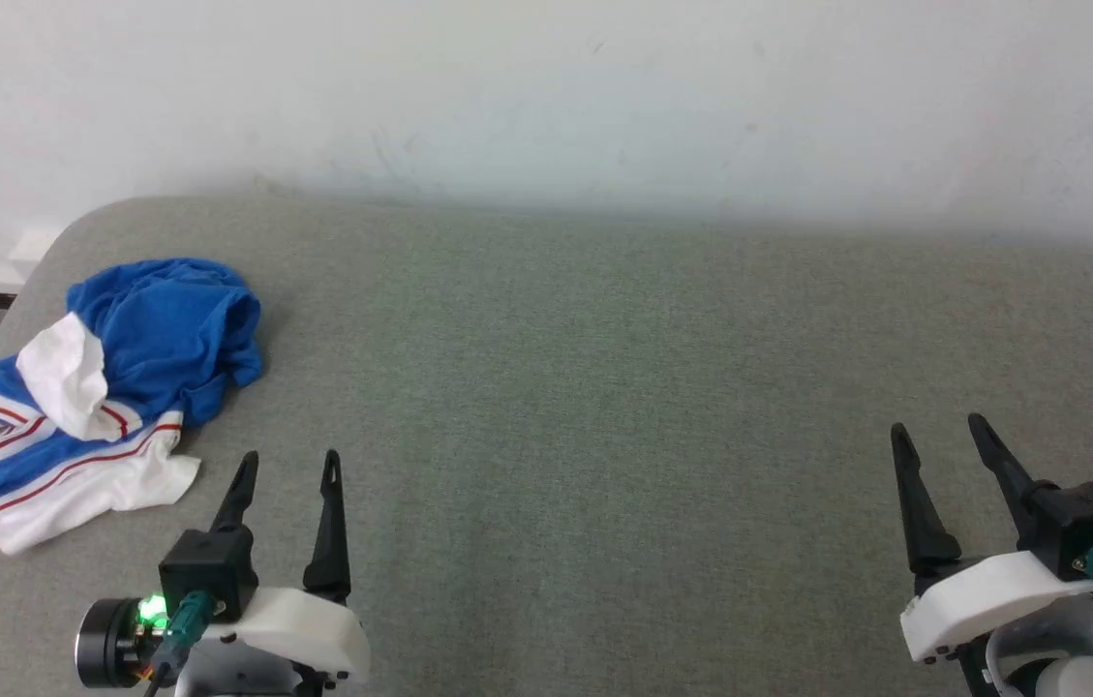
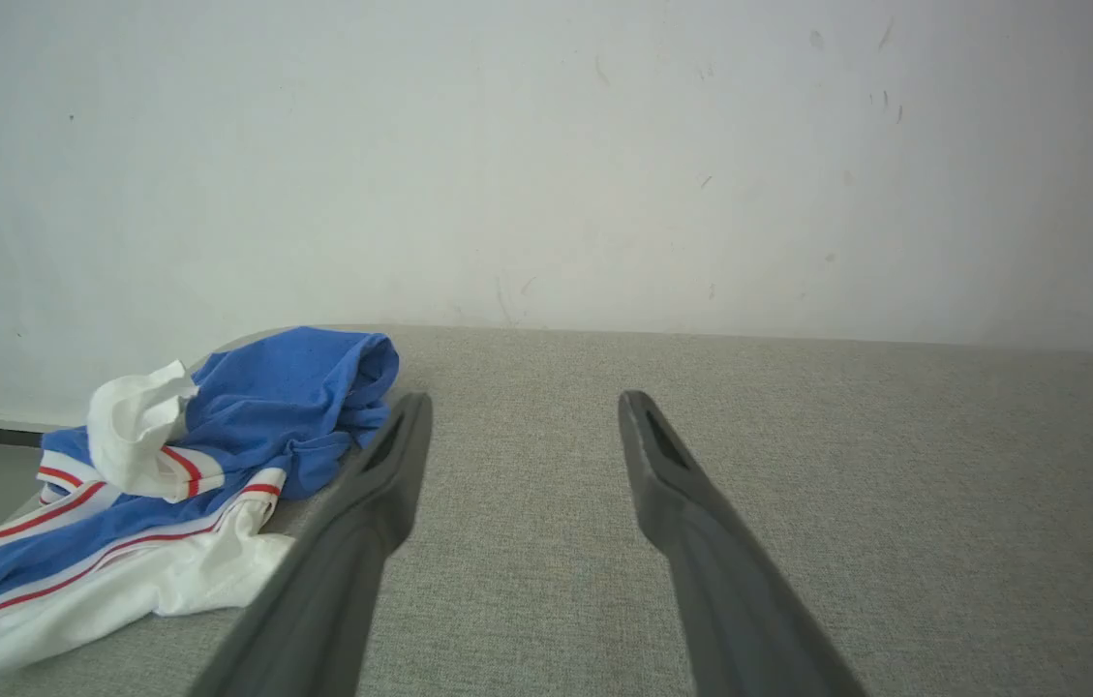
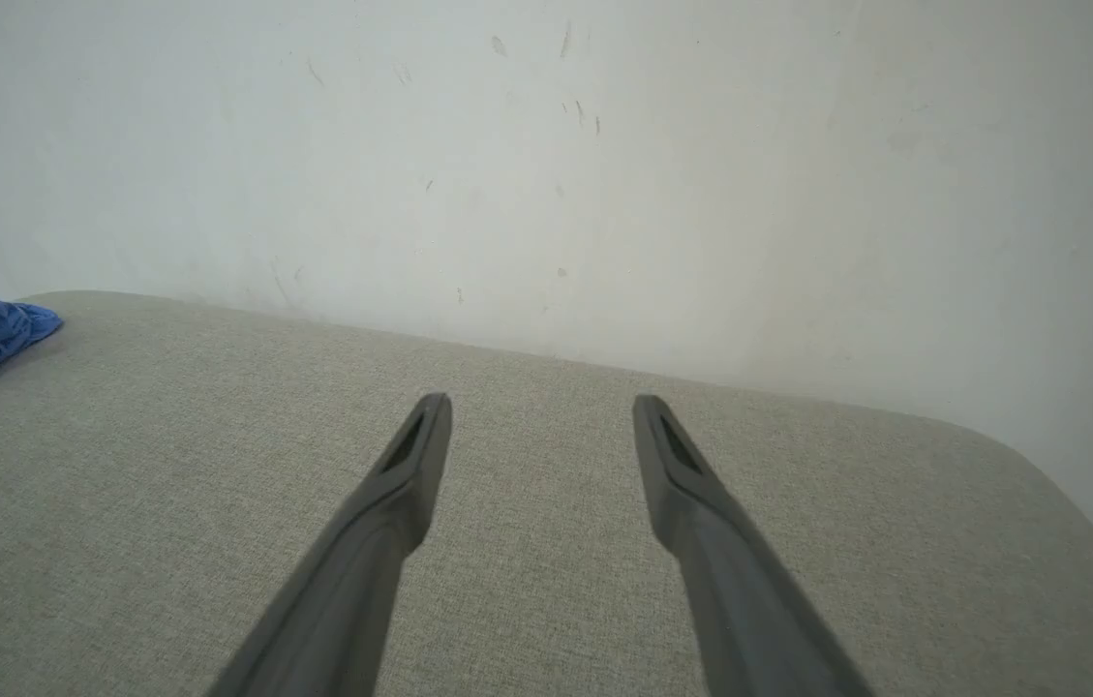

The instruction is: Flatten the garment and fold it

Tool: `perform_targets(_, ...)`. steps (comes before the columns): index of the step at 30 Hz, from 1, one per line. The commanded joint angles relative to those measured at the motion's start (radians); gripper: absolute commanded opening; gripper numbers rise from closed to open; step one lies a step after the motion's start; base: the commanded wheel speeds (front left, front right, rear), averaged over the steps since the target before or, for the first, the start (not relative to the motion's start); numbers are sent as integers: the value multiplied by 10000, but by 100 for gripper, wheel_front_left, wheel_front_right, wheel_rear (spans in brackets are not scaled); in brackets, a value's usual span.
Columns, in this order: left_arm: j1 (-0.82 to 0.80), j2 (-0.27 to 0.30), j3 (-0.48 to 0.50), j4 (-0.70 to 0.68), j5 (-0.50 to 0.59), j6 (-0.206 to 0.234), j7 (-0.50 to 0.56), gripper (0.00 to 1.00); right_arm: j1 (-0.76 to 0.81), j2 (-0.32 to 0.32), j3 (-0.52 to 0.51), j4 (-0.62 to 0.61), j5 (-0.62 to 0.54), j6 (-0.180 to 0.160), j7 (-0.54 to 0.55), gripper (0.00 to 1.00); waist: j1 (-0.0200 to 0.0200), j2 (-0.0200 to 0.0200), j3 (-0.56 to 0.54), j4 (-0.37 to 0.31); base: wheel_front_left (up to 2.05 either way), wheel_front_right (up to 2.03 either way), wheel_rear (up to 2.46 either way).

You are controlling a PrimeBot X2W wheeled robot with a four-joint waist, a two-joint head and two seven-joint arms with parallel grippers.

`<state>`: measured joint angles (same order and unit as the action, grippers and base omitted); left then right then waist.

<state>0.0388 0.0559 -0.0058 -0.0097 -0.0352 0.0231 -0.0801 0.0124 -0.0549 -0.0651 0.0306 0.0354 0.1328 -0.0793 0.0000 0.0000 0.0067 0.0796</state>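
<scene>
Right now garment [image 1: 120, 378] sits crumpled at left end of desk [image 1: 604, 407], up and left of your left claw [image 1: 289, 455]: near, not touching. Heap runs diagonal, white part nearer you, blue bulk farther. Right claw [image 1: 936, 424] well apart. Both claws wide, empty. Watch left edge and rounded corner beside heap. Open room for spreading lies to your right.

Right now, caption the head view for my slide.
Crumpled shirt at the left end of the table; left gripper and right gripper open, empty, not touching it.
</scene>
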Motion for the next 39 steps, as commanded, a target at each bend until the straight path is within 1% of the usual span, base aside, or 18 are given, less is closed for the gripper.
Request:
perform_targets(1, 115, -20, -5, -42, -39, 102, -98, 100, 31, 16, -49, 53, 36, -7, -110, 100, 0, 0, 11, 140, 0, 0, 0)
perform_targets(20, 362, -28, -111, -111, -282, 369, -496, 100, -74, 23, 47, 366, 141, -10, -486, 100, 0, 0, 20, 1417, 0, 0, 0)
perform_targets(28, 411, -32, -171, -189, -441, 500, -663, 100, -123, 26, 182, 362, 67, -12, -475, 100, 0, 0, 116, 2038, 0, 0, 0)
perform_targets(29, 411, -32, -171, -189, -441, 500, -663, 100, -123, 26, 182, 362, 67, -12, -475, 100, 0, 0, 116, 2038, 0, 0, 0)
perform_targets(39, 522, -36, -328, -219, -649, 692, -872, 100, -179, 30, 323, 296, 45, -13, -464, 100, 0, 0, 271, 2931, 0, 0, 0)
